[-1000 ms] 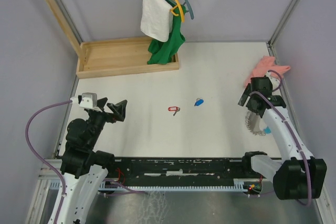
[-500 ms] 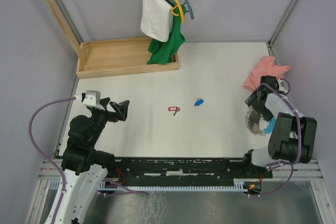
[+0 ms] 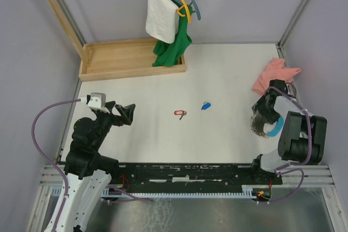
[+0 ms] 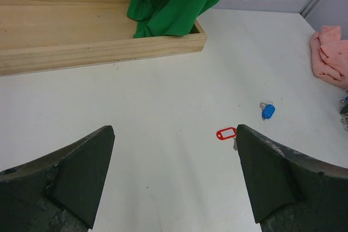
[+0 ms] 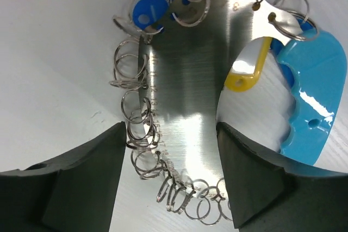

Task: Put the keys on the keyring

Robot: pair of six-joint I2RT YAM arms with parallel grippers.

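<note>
The red key (image 3: 180, 113), its head a flat oval plastic loop, and the blue key (image 3: 205, 106), with a rounded glossy head, lie apart near the middle of the matte white tabletop (image 3: 228, 74). At the right edge sits the keyring (image 5: 187, 101): a brushed-steel crescent fringed with thin wire rings, with a glossy sky-blue grip. The right claw (image 5: 171, 129) straddles that crescent, jaws parted to either side; contact cannot be told. The left claw (image 4: 175, 131), wide open and empty, hovers near the left edge.
</note>
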